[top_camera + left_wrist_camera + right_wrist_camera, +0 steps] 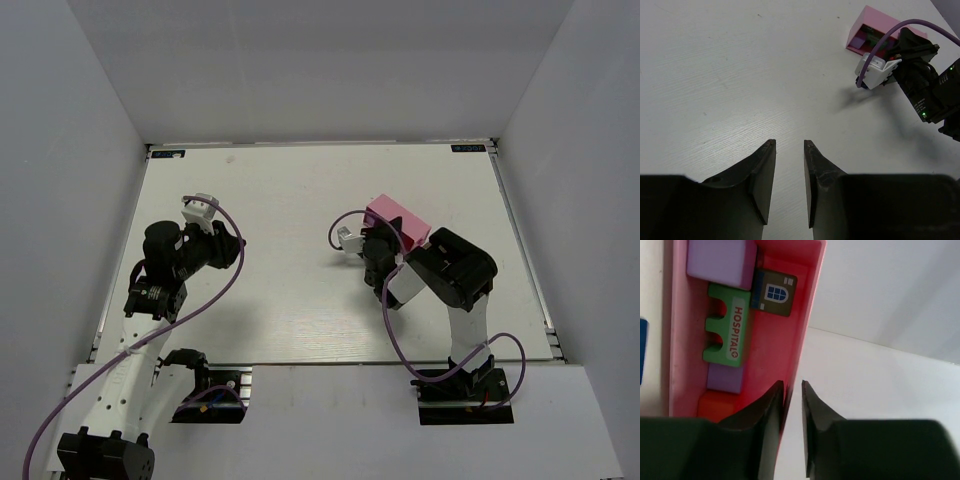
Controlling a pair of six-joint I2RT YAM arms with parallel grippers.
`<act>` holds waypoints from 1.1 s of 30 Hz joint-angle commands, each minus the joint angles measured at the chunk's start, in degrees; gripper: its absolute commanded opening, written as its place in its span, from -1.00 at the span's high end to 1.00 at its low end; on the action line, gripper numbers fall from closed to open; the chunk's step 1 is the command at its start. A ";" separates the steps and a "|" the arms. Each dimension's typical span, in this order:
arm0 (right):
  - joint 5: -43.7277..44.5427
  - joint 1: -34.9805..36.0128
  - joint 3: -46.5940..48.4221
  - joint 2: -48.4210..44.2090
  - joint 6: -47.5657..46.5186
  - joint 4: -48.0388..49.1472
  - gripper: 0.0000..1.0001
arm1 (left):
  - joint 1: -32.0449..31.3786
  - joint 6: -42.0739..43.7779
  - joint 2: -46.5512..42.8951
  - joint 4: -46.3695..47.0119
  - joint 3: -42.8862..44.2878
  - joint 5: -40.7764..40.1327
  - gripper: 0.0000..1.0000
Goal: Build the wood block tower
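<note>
The pink tray (677, 360) holds the blocks: a lilac cube (720, 262), a green brick marked HOSPITAL (725, 330), a dark brown block with a blue window picture (774, 292), a second lilac block (725, 379) and a red-orange block (715, 407). My right gripper (792, 385) straddles the tray's side wall, one finger inside and one outside, jaws nearly closed on it. In the top view the tray (400, 220) sits at my right gripper (385, 232). My left gripper (790, 142) is slightly open and empty over bare table, far left of the tray (875, 22).
A blue shape (642, 350) shows at the left edge of the right wrist view, outside the tray. The white table (300, 190) has raised edges and grey walls around it. The right arm and its purple cable (890, 35) lie right of centre.
</note>
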 commanded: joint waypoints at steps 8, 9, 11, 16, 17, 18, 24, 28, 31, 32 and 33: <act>2.22 0.91 -2.15 -5.24 6.96 7.03 -0.17 | -0.16 0.06 -0.84 -0.14 1.12 0.25 0.20; 1.78 1.00 -2.24 -6.03 8.38 5.09 -0.31 | -0.16 0.06 -0.84 -0.14 1.12 0.25 0.18; 1.61 1.09 -1.72 -10.16 13.10 -4.79 -0.35 | -0.16 0.06 -0.84 -0.14 1.12 0.25 0.18; -1.98 1.44 1.27 -20.24 29.80 -27.65 -0.46 | -0.16 0.06 -0.84 -0.14 1.12 0.25 0.15; -2.87 1.44 2.58 -21.50 31.92 -33.81 -0.46 | -0.16 0.06 -0.84 -0.14 1.12 0.25 0.13; -3.57 1.44 3.20 -24.38 37.86 -40.22 -0.46 | -0.16 0.06 -0.84 -0.14 1.12 0.25 0.13; -16.75 1.09 8.13 -30.99 50.83 -62.05 -0.46 | -0.16 0.06 -0.84 -0.14 1.12 0.25 0.08; -16.59 1.44 7.87 -29.60 51.37 -62.26 -0.46 | -0.16 0.06 -0.31 -0.14 1.12 0.25 0.05; -16.33 1.44 7.87 -28.19 51.81 -62.00 -0.46 | -0.16 0.06 -0.31 -0.14 1.12 -0.27 0.05; -16.33 1.35 8.21 -28.10 51.81 -62.08 -0.46 | -0.16 0.06 -0.31 -0.14 1.12 -0.28 0.05; -16.67 1.44 8.22 -27.93 51.98 -62.86 -0.46 | -0.16 0.06 -0.31 -0.14 1.12 -0.28 0.05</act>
